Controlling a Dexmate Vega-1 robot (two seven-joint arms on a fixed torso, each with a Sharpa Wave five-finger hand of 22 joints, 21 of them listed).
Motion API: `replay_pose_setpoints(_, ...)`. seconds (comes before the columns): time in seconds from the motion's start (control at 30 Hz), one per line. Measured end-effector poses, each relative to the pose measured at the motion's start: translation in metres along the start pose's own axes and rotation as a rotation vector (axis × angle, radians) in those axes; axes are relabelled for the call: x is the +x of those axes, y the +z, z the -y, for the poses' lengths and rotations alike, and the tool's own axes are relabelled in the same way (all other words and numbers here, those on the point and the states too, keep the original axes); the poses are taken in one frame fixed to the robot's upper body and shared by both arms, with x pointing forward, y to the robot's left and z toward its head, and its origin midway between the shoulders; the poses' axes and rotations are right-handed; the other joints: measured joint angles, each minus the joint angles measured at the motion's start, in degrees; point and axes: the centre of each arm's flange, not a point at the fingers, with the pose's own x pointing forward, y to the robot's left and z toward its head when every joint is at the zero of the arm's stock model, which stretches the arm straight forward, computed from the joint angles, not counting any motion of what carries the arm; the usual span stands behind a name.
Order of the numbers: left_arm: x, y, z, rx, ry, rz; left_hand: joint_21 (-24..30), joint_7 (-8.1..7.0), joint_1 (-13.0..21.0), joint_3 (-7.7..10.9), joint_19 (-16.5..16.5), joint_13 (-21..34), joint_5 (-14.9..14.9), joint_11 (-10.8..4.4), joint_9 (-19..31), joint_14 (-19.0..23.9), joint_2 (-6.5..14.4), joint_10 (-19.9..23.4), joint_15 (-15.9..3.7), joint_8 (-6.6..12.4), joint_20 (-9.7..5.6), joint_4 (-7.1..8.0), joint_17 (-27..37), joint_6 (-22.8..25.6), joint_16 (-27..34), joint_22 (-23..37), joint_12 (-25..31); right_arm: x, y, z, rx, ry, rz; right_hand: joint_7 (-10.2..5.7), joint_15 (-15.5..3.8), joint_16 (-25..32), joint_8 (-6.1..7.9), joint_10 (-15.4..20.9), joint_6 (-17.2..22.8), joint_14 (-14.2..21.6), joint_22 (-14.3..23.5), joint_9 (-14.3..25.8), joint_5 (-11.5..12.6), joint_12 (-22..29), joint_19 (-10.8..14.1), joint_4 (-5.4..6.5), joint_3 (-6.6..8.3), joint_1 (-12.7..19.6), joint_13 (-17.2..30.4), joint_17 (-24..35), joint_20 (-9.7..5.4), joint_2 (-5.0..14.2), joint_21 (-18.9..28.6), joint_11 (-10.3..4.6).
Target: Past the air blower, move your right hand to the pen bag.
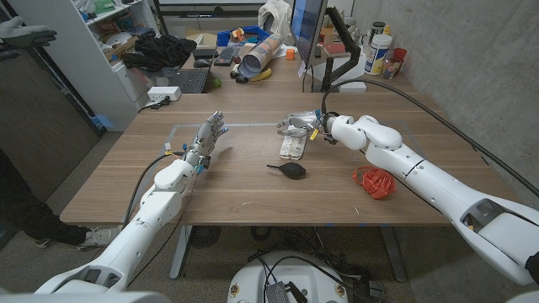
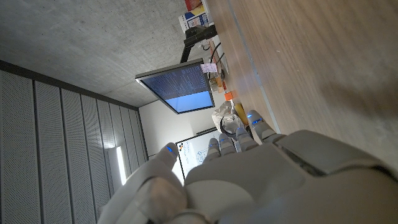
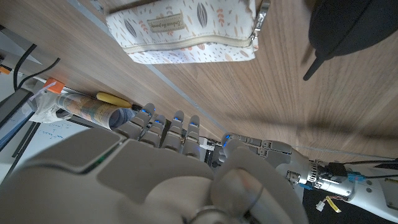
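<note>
We have the right robot hand (image 1: 296,123), empty with fingers apart, past the blower (image 1: 289,169) and over the bag (image 1: 295,146), so the reach looks nearly done

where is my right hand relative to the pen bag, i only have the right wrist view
Observer: In the head view the right hand is at the far end of the pen bag, beyond the air blower.
Operator: is it touching the bag
Observer: Its fingers overlap the bag's far end in the head view, but I cannot tell whether they make contact.
Operator: anything near my forearm
Observer: An orange cable coil lies on the table beside the right forearm, to the blower's right.
</note>
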Motion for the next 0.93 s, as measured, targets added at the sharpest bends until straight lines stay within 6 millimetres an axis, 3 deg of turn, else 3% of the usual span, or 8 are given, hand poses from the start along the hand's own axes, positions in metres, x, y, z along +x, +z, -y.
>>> replay_pose_setpoints(0.93, 0.0007, -0.0023, -0.0024, -0.001, -0.009, -0.005, -0.38, 0.0, -0.39, 0.0, 0.21, 0.0, 0.0, 0.0, -0.15, 0.0, -0.1, 0.0, 0.0, 0.0, -0.21, 0.0, 0.0, 0.0, 0.0, 0.0, 0.0, 0.008, 0.0029, -0.0046, -0.004, 0.021, -0.001, 0.0, 0.0, 0.0, 0.0, -0.01, 0.0, 0.0, 0.0, 0.0, 0.0, -0.39, 0.0, 0.0, 0.0, 0.0, 0.0, -0.06, 0.0, 0.0, -0.2, 0.0)
